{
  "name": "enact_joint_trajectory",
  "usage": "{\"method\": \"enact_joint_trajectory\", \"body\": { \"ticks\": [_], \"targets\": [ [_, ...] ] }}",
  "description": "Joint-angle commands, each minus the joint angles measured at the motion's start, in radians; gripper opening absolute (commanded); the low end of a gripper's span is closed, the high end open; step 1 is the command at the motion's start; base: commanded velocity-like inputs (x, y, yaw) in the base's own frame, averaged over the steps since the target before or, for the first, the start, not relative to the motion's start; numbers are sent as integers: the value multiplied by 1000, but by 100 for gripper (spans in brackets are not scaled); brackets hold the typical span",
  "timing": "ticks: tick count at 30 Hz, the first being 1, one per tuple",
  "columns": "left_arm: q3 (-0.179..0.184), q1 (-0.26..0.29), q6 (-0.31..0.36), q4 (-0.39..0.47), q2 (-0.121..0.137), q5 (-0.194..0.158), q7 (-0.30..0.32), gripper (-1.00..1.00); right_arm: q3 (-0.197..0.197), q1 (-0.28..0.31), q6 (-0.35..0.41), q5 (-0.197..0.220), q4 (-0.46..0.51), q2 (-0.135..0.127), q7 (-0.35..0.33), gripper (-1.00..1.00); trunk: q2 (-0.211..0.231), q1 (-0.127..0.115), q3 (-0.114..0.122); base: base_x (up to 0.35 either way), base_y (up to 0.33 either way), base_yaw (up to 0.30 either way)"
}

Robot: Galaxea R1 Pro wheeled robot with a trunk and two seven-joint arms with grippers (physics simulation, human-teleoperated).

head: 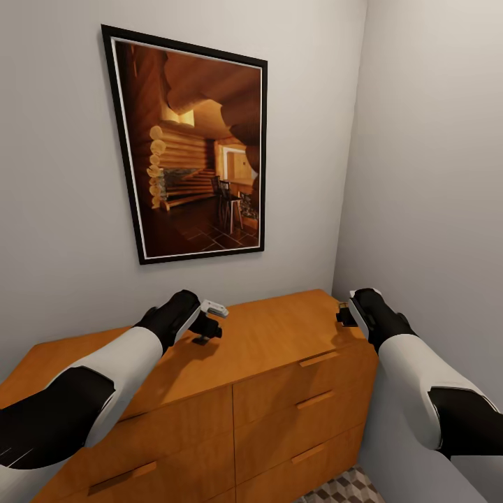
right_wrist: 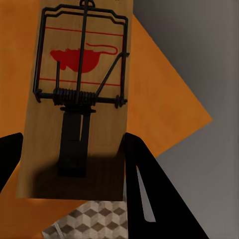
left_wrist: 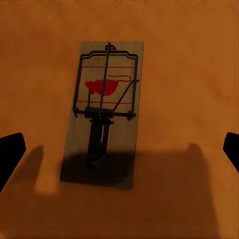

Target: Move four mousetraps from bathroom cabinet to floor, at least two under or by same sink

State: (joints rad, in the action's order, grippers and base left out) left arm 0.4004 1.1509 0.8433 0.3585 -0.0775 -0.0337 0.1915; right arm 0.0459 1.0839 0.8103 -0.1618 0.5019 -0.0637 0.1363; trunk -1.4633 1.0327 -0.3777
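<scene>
Mousetraps: we see one mousetrap (left_wrist: 104, 114) lying flat on the cabinet top in the left wrist view, and a second mousetrap (right_wrist: 74, 99) close up in the right wrist view; any others we cannot find.
Cabinet: the cabinet (head: 279, 391) stands against the wall under a framed picture (head: 192, 150), its drawers shut; its flat top serves as our tabletop.
Left gripper: the left gripper (head: 209, 325) hangs over the cabinet top at about 12 o'clock from the cabinet's middle; its jaws stand wide, one dark tip at each edge of the wrist view, the trap between them but untouched.
Right gripper: the right gripper (head: 344, 313) sits at the cabinet's far right corner, about 2 o'clock; its jaws are closed narrowly on the second trap's edges, and we judge it held.
Floor: a patch of bathroom floor (head: 342, 489) shows at 5 o'clock, below the drawers.
Step in hand: we judge this the pick-up stage, one trap gripped, one lined up.
Next move: lowering the left jaws squarely over the flat trap and closing; it is thin, so a shallow approach could slip.
</scene>
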Motion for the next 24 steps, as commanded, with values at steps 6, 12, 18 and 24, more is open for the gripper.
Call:
{"method": "enact_joint_trajectory", "body": {
  "ticks": [6,12,18,24],
  "targets": [
    [6,1,3,1,1,-3,2,100,5,1,4,-7,1,1,-4,-100,-1,0,-1,0,0,0],
    [6,1,2,1,1,-3,2,100,5,1,4,-7,1,1,-4,-100,-1,0,-1,2,0,0],
    [6,1,2,0,2,-5,2,100,5,1,4,-7,1,1,-4,-100,-1,0,-1,136,0,0],
    [-19,1,2,0,4,-8,2,100,5,1,4,-7,1,1,-4,-100,-1,0,-1,108,0,0]
  ]
}}
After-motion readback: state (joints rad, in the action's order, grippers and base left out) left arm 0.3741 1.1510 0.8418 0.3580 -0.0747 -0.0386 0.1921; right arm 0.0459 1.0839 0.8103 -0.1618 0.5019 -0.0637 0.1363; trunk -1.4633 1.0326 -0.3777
